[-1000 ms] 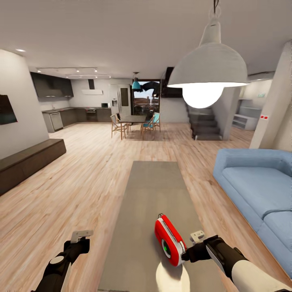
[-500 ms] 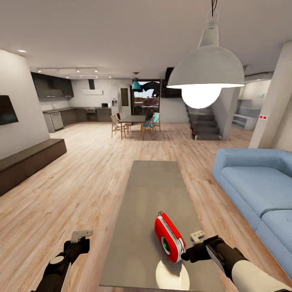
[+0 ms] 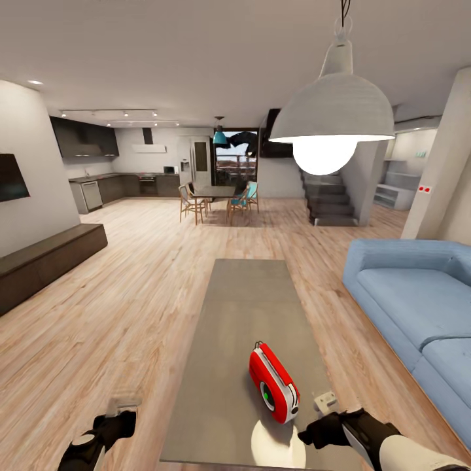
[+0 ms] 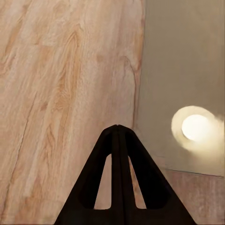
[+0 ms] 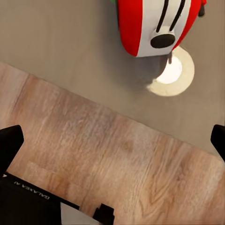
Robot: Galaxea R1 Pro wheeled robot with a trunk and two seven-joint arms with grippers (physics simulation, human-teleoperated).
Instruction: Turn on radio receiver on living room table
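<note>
Left claw [image 3: 121,407]: low at the near left, over the plank floor beside the bench's left edge; in the left wrist view its fingers [image 4: 117,140] meet at one tip, so it is clenched on nothing.
Right claw [image 3: 324,404]: low at the near right, just right of the radio receiver and apart from it; in the right wrist view the two fingertips [image 5: 9,140] sit at opposite edges with floor between them, so it is released wide.
Radio receiver [image 3: 273,384]: stands upright on the near end of the bench, right of its centre line, its green-lit dial turned away from the right claw; seen from above in the right wrist view [image 5: 157,26], red body with white band and dark slots.
Light patch [image 3: 278,445]: bright round spot on the bench top just in front of the radio receiver.
Bench [image 3: 242,307]: long grey top running away from the robot down the middle of the living room.
Floor [image 3: 131,294]: light wood planks on both sides.
Sofa [image 3: 412,294]: blue, to the right of the bench, well apart.
Dark long bench [image 3: 46,258]: along the left wall.
Pendant lamp [image 3: 333,111]: white dome, lit, hanging above the bench's far right.
Dining table with chairs [image 3: 216,196]: far back, centre.
Kitchen [image 3: 111,170]: dark cabinets, far left.
Stairs [image 3: 330,199]: far right.
</note>
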